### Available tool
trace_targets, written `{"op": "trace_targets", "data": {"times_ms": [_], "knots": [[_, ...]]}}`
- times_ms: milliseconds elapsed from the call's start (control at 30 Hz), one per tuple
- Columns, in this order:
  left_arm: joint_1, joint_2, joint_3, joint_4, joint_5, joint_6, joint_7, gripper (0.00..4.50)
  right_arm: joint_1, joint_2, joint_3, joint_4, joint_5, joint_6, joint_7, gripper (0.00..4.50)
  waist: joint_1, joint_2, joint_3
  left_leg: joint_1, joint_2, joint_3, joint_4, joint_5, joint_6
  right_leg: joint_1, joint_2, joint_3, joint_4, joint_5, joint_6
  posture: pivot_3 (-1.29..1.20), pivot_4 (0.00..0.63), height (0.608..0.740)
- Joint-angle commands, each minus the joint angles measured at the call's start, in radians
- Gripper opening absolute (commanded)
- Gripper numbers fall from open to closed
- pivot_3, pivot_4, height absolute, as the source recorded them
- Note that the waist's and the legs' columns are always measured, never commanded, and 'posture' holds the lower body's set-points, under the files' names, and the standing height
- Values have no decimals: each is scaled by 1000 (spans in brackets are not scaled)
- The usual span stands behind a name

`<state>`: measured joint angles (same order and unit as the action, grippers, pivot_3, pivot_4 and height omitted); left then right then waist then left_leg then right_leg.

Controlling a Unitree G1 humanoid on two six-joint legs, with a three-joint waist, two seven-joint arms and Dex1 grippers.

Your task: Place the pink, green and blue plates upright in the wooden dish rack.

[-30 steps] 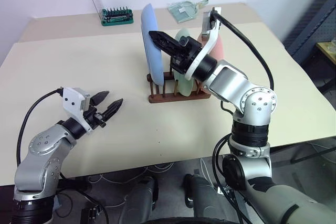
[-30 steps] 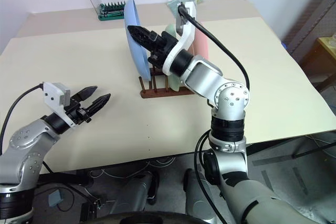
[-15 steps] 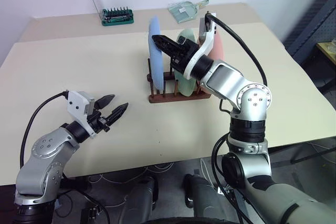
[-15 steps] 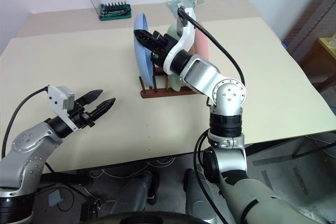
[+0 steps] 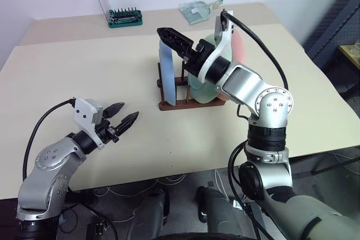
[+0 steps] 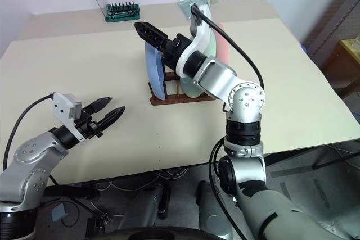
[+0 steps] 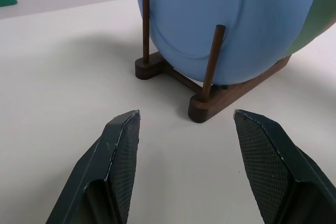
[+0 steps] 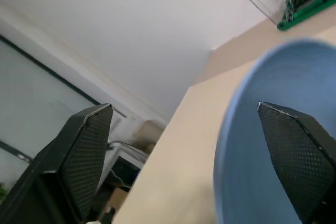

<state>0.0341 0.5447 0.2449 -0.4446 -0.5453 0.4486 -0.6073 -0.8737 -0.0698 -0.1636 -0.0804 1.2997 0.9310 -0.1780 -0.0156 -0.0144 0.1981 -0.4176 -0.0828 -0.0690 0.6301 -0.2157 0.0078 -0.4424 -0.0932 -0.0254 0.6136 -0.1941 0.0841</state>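
In the wooden dish rack [image 5: 188, 100] at mid-table the blue plate [image 5: 166, 71], green plate [image 5: 203, 77] and pink plate [image 5: 238, 49] stand upright, so we judge our right gripper [image 5: 171, 37], jaws spread and released, should lift straight away without nudging the blue rim, while our left gripper [image 5: 122, 116] waits half-open and empty

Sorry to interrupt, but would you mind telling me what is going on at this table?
The robot is loading plates into the wooden dish rack. The blue plate, green plate and pink plate all stand upright in it. The right tool is open above the blue plate, holding nothing. The left tool hovers open over the table.
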Motion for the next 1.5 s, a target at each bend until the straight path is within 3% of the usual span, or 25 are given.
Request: {"op": "trace_targets", "data": {"times_ms": [33, 200, 267, 333, 433, 567, 700, 800, 1100, 1500], "knots": [[-7, 4, -1, -27, -7, -8, -5, 2930, -49, -35, 14, -60, -38, -12, 56, 4463, 0, 0, 0, 0, 0, 0, 0, 0, 0, 0, 0, 0, 0, 0, 0, 0, 150, 740], [-8, 4, -3, -25, -7, -8, -5, 2930, -68, -77, 29, -73, -99, -17, 116, 4463, 1, 0, 0, 0, 0, 0, 0, 0, 0, 0, 0, 0, -1, 0, 0, 0, 150, 740], [-2, 8, -8, -32, -12, -4, -15, 2930, -104, -199, 47, -134, -186, -36, 227, 4236, 2, 1, 0, 0, 0, 0, 0, 0, 0, 0, 0, 0, -1, 0, 0, 0, 150, 740], [12, 25, -22, -44, -13, 4, -36, 2930, -107, -347, 84, -193, -288, -59, 359, 3603, 9, 2, 1, -2, 0, 0, 1, 0, 0, 0, -1, -1, -1, 0, 0, 0, 150, 740], [47, 81, -83, -78, 16, 10, -94, 2930, -36, -595, 138, -254, -451, -129, 574, 2112, 14, 1, 1, -4, 0, 1, 1, -1, 2, 0, -2, -3, -5, -1, 1, 0, 150, 740], [44, 102, -133, -103, 18, 4, -122, 2930, 45, -744, 147, -265, -574, -217, 730, 56, 2, 1, 1, -5, 1, 4, 0, -2, 3, 1, -4, -3, -9, -1, 1, 0, 150, 740], [-39, 80, -237, -119, 22, 11, -143, 2930, 232, -964, 134, -310, -749, -325, 883, 56, 21, 2, 1, -7, 6, 8, 1, -2, 3, 1, -4, -6, -16, 2, -1, 0, 150, 740], [-82, 66, -285, -95, 36, 12, -152, 2930, 317, -1012, 132, -340, -811, -340, 903, 56, 26, 2, 1, -8, 7, 10, 2, -2, 4, 1, -4, -6, -17, 3, -2, 0, 150, 740], [-102, 60, -301, -54, 54, -13, -180, 2930, 366, -969, 148, -370, -897, -349, 918, 56, 29, 2, 1, -7, 10, 12, 2, -2, 4, 1, -3, -6, -17, 5, -2, 0, 150, 740], [-70, 44, -285, -98, 56, 3, -135, 2930, 276, -855, 210, -352, -950, -371, 968, 56, 29, 2, 1, -8, 10, 12, 3, -2, 4, 1, -3, -6, -18, 6, -3, 0, 150, 740]]}}
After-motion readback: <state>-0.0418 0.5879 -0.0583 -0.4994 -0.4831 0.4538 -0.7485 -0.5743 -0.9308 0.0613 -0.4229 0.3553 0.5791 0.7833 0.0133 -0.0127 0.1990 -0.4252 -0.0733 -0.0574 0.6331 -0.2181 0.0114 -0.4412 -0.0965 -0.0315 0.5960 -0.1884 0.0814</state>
